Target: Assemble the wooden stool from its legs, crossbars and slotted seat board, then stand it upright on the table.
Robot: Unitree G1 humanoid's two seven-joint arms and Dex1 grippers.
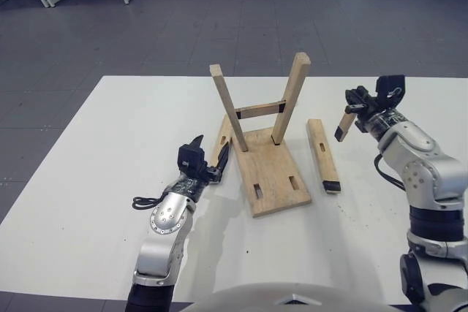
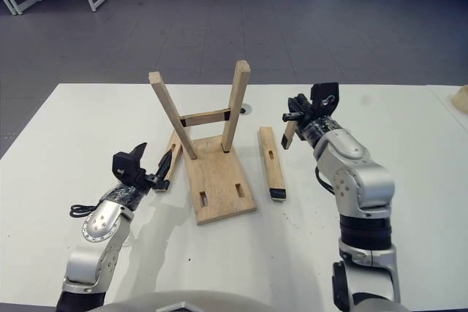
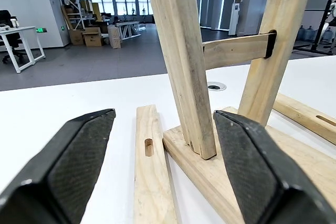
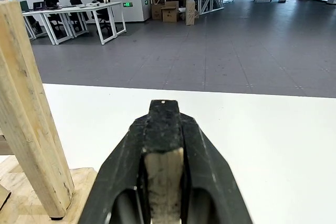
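My left gripper [image 1: 213, 147], centre-left, is open in the air above the loose leg [image 3: 152, 182] beside the seat board [image 1: 274, 173]. I should close squarely on it, clear of the mortise. My right gripper [image 1: 355, 111], upper right, pinches a crossbar [image 1: 344, 128].

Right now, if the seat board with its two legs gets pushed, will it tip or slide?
Probably slides: the seat board lies flat on the smooth table. It is likely stiff, since a crossbar ties both standing legs. A push high on the legs might tip it.
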